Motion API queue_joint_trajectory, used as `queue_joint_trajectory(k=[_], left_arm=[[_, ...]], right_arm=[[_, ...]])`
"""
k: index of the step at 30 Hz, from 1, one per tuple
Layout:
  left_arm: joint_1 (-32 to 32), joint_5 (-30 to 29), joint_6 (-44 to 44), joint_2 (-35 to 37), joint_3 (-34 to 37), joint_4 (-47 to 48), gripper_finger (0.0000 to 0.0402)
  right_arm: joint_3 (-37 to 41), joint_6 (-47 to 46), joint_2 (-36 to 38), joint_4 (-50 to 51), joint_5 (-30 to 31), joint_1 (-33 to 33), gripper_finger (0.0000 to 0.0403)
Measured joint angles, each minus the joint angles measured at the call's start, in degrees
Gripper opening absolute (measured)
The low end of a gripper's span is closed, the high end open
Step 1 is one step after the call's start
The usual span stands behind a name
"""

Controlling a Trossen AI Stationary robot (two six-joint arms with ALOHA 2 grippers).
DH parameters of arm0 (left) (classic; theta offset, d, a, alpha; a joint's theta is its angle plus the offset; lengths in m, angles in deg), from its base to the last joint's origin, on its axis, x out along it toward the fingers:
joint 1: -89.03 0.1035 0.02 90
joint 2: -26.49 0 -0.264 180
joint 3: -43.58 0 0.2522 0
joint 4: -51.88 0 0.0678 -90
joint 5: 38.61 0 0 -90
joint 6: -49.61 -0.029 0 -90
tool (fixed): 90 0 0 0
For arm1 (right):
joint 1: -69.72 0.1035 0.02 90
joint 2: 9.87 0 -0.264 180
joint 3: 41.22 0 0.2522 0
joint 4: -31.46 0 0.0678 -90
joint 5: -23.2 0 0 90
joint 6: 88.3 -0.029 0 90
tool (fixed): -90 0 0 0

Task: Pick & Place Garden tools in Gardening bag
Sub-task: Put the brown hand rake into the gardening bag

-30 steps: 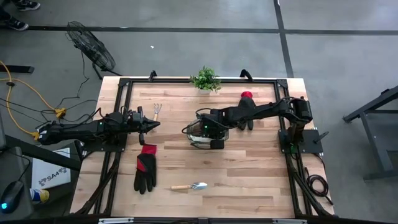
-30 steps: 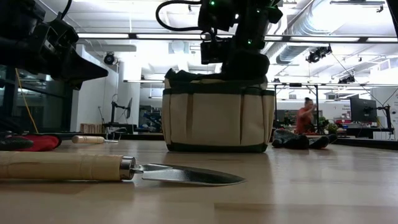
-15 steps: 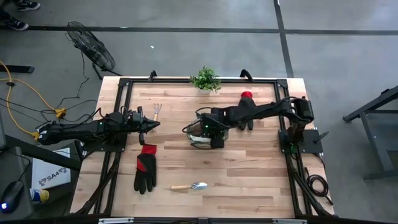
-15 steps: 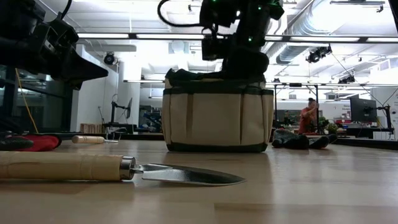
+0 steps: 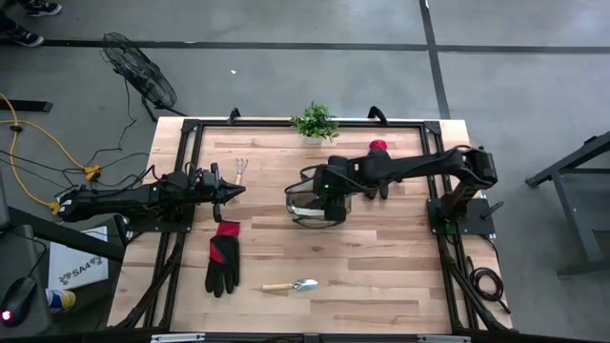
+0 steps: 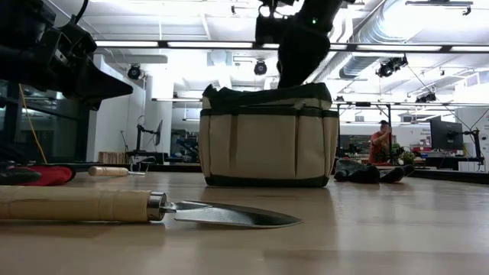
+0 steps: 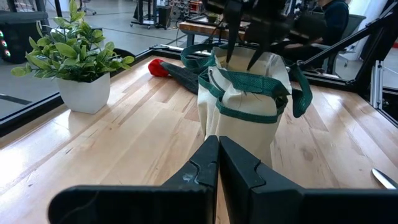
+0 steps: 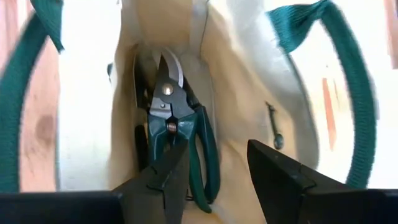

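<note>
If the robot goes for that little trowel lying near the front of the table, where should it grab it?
Probably the wooden handle of the trowel, coming straight down from above. It lies flat on the table, handle toward the black glove, with bare wood around it. The handle is straight and rounded, easier to pinch across than the thin, tapering metal blade.

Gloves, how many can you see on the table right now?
2. One glove lies on the table's left side in front of the left gripper; the other glove lies to the right of the bag, partly under the right arm.
</note>
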Motion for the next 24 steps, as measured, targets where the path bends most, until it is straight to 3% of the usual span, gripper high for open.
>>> queue_joint_trajectory(k=[10,24], left_arm=[[0.0,0.2,0.2,0.0,0.0,0.0,0.001],[0.0,0.2,0.2,0.0,0.0,0.0,0.001]], right_arm=[[0.0,-6.7,5.9,-0.3,0.0,0.0,0.0154],[0.0,-6.6,13.5,-0.8,3.3,0.0,0.0153]])
